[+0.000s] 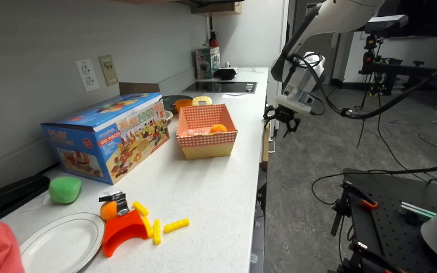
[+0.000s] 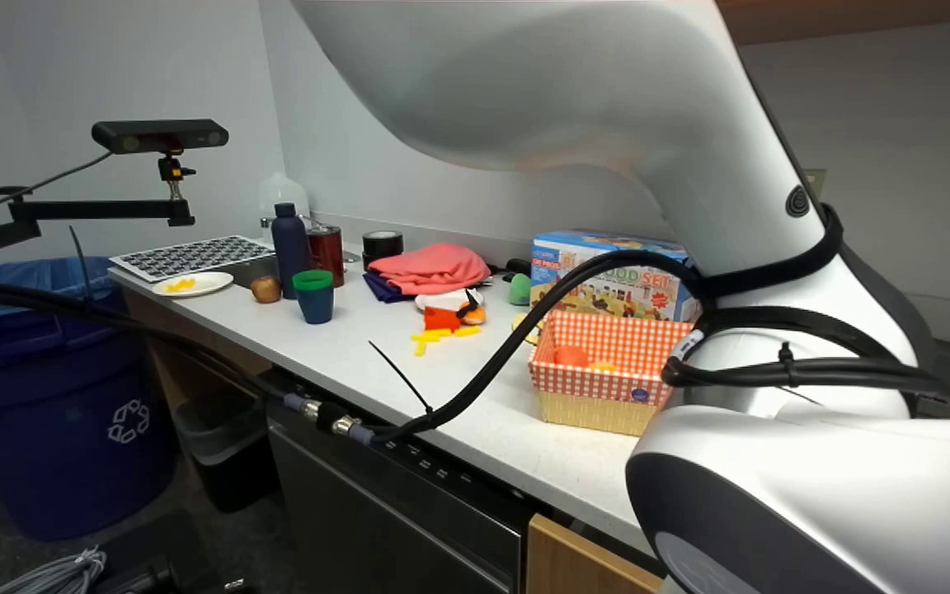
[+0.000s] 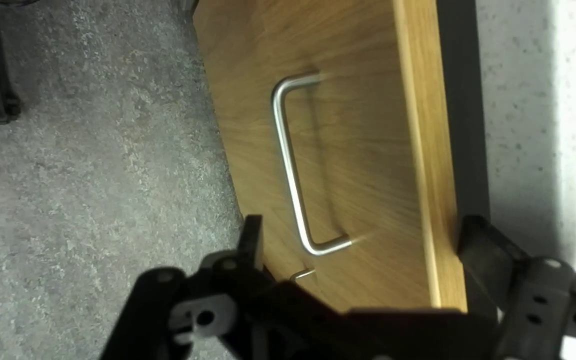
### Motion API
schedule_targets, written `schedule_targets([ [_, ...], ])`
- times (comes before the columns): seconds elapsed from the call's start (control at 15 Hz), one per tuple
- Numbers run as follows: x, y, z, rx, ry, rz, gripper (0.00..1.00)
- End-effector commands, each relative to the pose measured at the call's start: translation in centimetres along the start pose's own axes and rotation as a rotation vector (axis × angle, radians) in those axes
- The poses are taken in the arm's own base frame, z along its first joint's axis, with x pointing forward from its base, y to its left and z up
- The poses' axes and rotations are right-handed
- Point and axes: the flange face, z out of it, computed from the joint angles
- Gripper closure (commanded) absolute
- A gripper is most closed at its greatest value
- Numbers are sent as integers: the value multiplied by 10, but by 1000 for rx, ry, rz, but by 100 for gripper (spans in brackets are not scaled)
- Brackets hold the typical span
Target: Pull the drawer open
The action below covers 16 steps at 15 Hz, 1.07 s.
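Nearest in the wrist view, the gripper [image 3: 363,231] stood spread and empty; left to right lay the handle [image 3: 289,165], ungrasped, then the drawer [image 3: 363,150], seemingly ajar below the tabletop's [image 3: 523,125] front edge, where misaligned contact could have pushed it closed

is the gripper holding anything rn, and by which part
Nothing is held: the gripper is open, and the handle of the drawer stands clear of its fingers.

free: floor [image 3: 118,165] side of drawer [image 3: 378,150] | obstacles: handle [image 3: 289,170], countertop edge [image 3: 523,125]
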Motion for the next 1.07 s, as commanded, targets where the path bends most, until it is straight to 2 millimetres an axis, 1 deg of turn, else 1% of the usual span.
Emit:
schedule_targets([
  [0.0,-23,3,8,-5,-33,-67,0],
  [0.13,-31,1,11,9,-28,-104,0],
  [0.33,-43,5,13,23,-18,-150,0],
  [0.47,-47,8,15,24,-13,-169,0],
  [0.6,-46,11,16,20,4,-177,0],
  [1.0,-30,23,5,-35,69,-177,0],
])
